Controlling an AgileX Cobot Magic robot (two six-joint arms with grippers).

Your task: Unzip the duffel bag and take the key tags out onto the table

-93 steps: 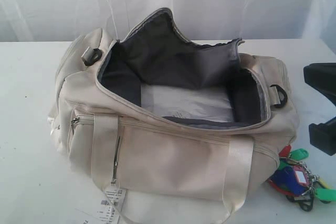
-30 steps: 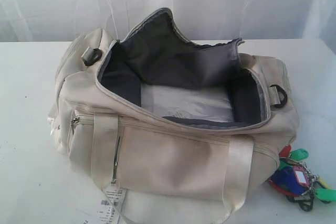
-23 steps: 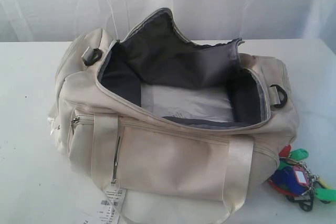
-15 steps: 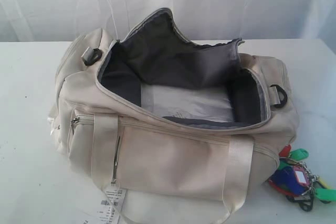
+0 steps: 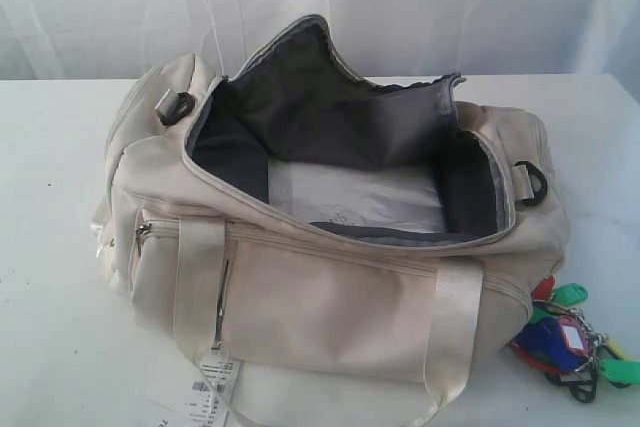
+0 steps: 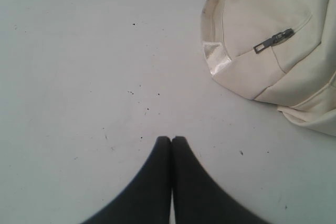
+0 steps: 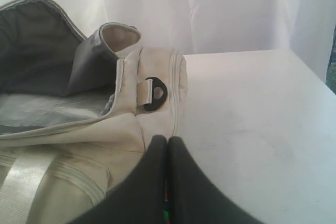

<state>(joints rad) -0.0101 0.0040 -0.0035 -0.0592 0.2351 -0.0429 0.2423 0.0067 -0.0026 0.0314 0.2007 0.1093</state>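
**A:** So, biggest first: how does it all lie?

**B:** The white surface [image 5: 60,347] fills the scene. On it sits the duffel bag [image 5: 330,307], its long axis running across the exterior view. The main zip is open and the grey lining gapes. I see only a pale sheet at the bottom, no tags inside.

**A:** And the key tags [image 5: 570,342]?

**B:** They are out on the surface, right against the bag's right-hand end by its front corner. I'd judge the job as good as done.

**A:** Which arm is nearer them?

**B:** The right one. The right tool [image 7: 167,139] has its tips pressed together and holds nothing. It hangs by that same end of the bag, with the black D-ring [image 7: 155,93] just ahead. The left tool [image 6: 171,139] is likewise closed tight and empty, over bare surface near the opposite end and its pocket zip pull [image 6: 273,40].

**A:** Anything in the way?

**B:** Only the bag's end wall and a webbing handle [image 5: 452,332] beside the tags. The barcode hangtag [image 5: 215,387] lies well apart.
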